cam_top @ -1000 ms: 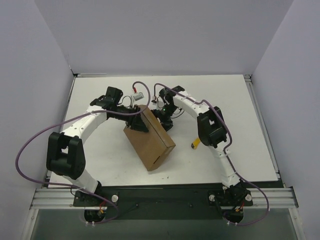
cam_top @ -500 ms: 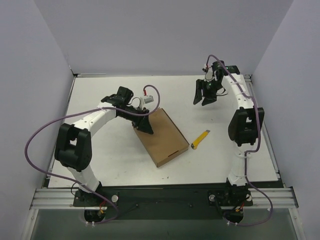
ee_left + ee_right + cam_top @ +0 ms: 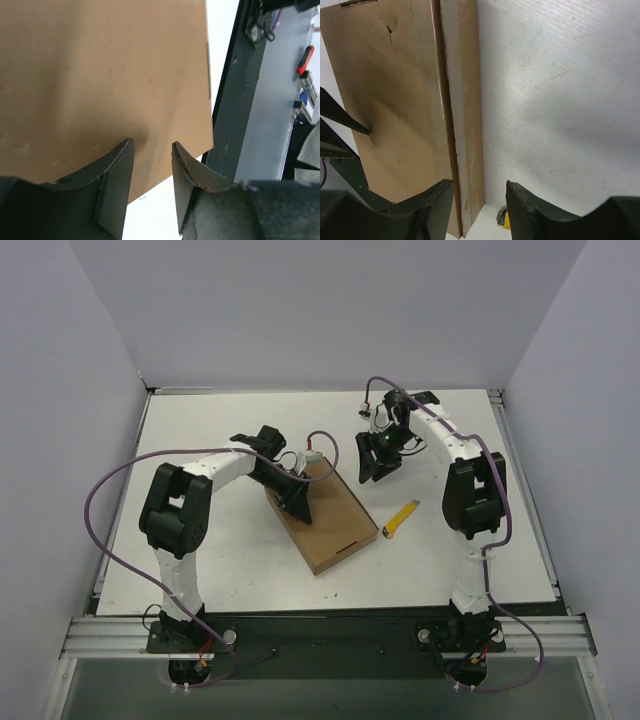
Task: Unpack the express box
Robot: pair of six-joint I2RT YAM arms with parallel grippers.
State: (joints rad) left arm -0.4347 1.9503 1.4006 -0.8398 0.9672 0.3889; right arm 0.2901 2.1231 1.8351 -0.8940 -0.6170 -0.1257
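The express box [image 3: 330,520] lies flat and closed on the white table, its long side running diagonally. My left gripper [image 3: 298,505] hangs over the box's far left edge. In the left wrist view its jaws [image 3: 151,150] stand open over the brown lid [image 3: 100,65] with nothing between them. My right gripper [image 3: 368,468] hovers just off the box's far right corner, apart from it. In the right wrist view that gripper [image 3: 477,192] is open above the box's side wall and lid seam [image 3: 445,100], holding nothing.
A yellow-handled tool [image 3: 402,519] lies on the table to the right of the box; its tip shows in the right wrist view [image 3: 504,218]. White walls enclose the table [image 3: 200,440] on three sides. A black rail [image 3: 330,635] runs along the near edge.
The box, tipped up between both grippers a second ago, now lies flat. My right gripper swung off to the far right, then came back toward the box's far corner. My left gripper shifted right.
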